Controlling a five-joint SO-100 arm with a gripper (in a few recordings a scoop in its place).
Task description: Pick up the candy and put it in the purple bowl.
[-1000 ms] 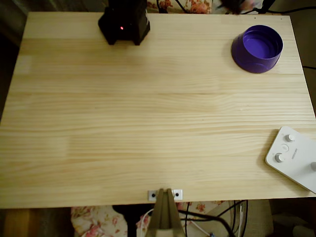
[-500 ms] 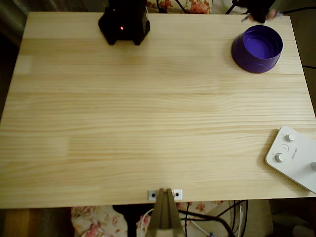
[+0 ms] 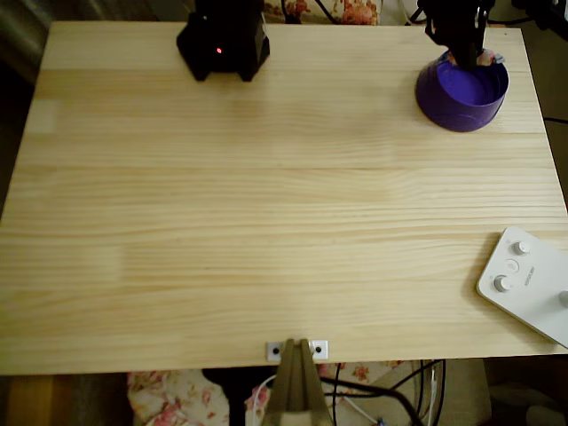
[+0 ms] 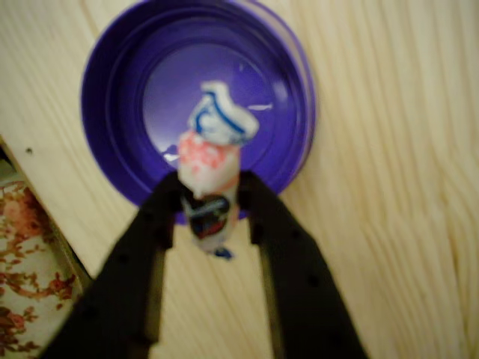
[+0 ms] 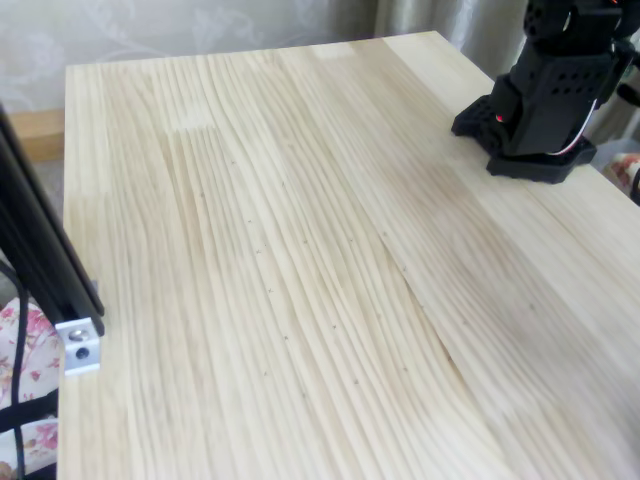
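You have the claw over the purple bowl at the upper middle of the wrist view, and it is clamped on the candy. The two dark fingers squeeze the lower half of the wrapper, so the pink middle and the twisted blue-and-white end stick up past the tips, right in front of the bowl's lighter floor. That grip low on the sweet leaves most of it hanging out beyond the claw, which should let it fall free once you let go.

From overhead, the bowl sits in the upper right corner of the worktop, and the claw comes in over its far rim, with a speck of the candy showing pale beside the dark tips. You are near the rim there, not over the centre, so a drop now could, I'd guess, clip the wall or land just inside it. Whether the tips are above the rim or dipped below it, I cannot tell.

The arm's black base stands at the upper left of that view, and the white box with knobs lies at the lower right, well apart from the bowl. The carry looks all but finished; the release is what remains.
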